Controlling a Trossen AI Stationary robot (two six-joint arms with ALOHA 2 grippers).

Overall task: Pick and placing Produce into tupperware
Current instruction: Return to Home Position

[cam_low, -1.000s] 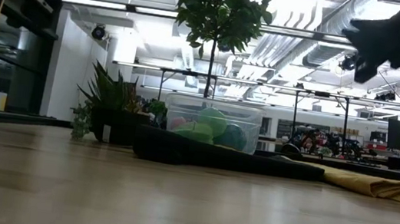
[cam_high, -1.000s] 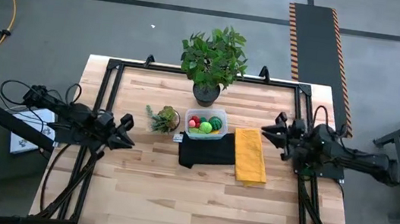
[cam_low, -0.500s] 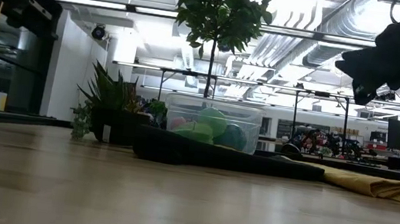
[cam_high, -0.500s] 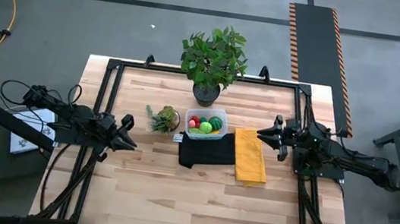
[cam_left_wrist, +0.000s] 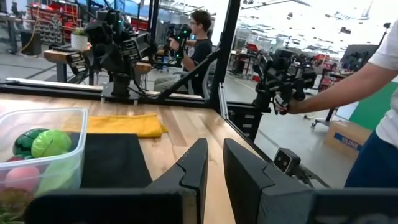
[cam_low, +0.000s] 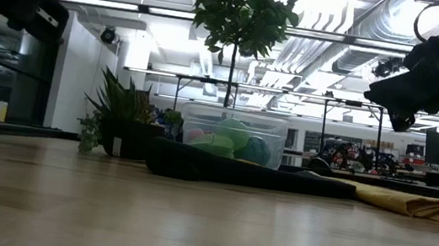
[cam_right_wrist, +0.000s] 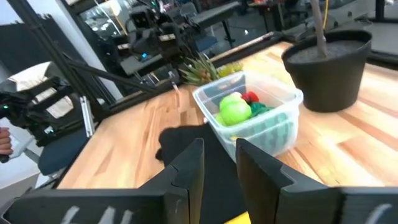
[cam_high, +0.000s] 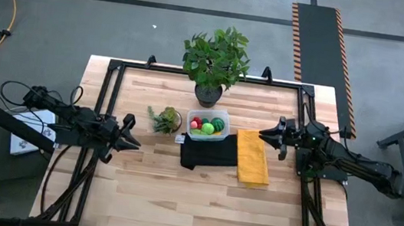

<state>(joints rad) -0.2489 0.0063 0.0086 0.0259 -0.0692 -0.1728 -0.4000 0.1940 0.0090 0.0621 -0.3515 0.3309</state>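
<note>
Right pincer (cam_high: 262, 135), empty and slightly parted, hovers over the yellow cloth (cam_high: 251, 164) by the tupperware (cam_high: 207, 136); left pincer (cam_high: 136, 143) same, well left. Retreating low, we'd snag it.

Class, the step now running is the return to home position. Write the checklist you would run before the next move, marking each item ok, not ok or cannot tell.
1. Produce inside the tupperware, none loose on the table: ok.
2. Tupperware upright, by the black cloth: ok.
3. Left gripper empty, fingers apart, near the table's left edge: ok.
4. Right gripper empty, fingers apart, raised near the yellow cloth: ok.
5. Both grippers apart from the tupperware: ok.
6. Person's hand beyond the table, clear of the arms: cannot tell.
</note>
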